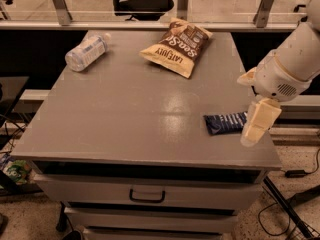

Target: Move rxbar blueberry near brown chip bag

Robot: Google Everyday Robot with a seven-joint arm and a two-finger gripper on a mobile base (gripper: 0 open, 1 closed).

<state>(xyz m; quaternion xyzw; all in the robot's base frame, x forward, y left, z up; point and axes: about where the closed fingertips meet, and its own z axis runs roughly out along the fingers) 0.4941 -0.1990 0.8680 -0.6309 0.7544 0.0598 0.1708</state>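
Rxbar [224,123] is lying flat on the worktop [125,114], well apart from the chip bag [176,46], nearer the camera and off to the bag's right. The hand [251,132] sits over the bar end farthest from the bag. It's fully open and hasn't got anything. Risk imo: 1 off-center grab and that thin wrapper skids off the edge, away from the bag.

We see a gray drawer cabinet [125,126] on speckled floor [252,224], with a black office chair [142,1] behind it. The gripper [252,131] hangs at the cabinet's right edge.
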